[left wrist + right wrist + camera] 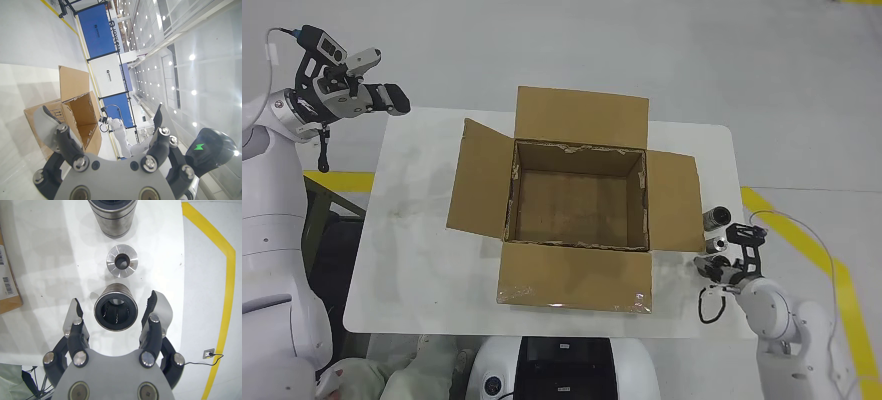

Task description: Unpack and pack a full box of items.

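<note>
right gripper is wide open and empty, fingers either side of the upright steel linear bearing with the black end ring, by the right edge of the white table, just beside the open brown cardboard box.

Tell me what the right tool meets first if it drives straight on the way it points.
Probably the black-rimmed bearing, which sits between the right tool's open fingers; depth is unclear.
</note>
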{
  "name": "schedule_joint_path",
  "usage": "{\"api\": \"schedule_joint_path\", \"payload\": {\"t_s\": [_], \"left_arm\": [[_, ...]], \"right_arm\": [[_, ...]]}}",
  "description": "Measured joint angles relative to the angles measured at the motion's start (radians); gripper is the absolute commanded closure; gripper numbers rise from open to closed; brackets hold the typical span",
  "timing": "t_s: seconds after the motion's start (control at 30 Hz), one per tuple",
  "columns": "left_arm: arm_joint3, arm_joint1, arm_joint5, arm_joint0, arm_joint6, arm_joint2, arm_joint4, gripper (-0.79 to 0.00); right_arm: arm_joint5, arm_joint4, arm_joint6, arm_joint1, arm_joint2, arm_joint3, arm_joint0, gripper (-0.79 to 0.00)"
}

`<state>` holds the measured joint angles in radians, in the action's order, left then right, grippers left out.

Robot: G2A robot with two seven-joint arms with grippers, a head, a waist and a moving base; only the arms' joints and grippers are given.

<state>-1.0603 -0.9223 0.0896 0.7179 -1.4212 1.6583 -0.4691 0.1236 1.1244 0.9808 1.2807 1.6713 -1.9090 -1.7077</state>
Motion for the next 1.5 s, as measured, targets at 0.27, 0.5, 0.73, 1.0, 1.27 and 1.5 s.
{"api": "schedule_joint_path", "payload": {"t_s": [0.27,0.5,0.73,1.0,1.27,1.5], "left_arm": [[0.0,0.0,0.0,0.0,0.0,0.0,0.0,-0.785],[0.0,0.0,0.0,0.0,0.0,0.0,0.0,-0.785],[0.0,0.0,0.0,0.0,0.0,0.0,0.0,-0.785],[0.0,0.0,0.0,0.0,0.0,0.0,0.0,-0.785],[0.0,0.0,0.0,0.0,0.0,0.0,0.0,-0.785],[0.0,0.0,0.0,0.0,0.0,0.0,0.0,-0.785]], "right_arm": [[0.006,0.003,0.007,-0.004,0.0,0.008,0.006,-0.083],[0.01,-0.006,0.02,-0.007,0.012,-0.02,-0.009,0.0],[0.013,-0.032,0.055,-0.013,0.067,-0.124,-0.058,0.0],[0.012,-0.055,0.055,-0.018,0.129,-0.265,-0.123,0.0],[0.029,-0.047,0.032,-0.019,0.135,-0.337,-0.126,0.0],[0.031,-0.022,0.022,-0.022,0.12,-0.381,-0.093,0.0]]}}
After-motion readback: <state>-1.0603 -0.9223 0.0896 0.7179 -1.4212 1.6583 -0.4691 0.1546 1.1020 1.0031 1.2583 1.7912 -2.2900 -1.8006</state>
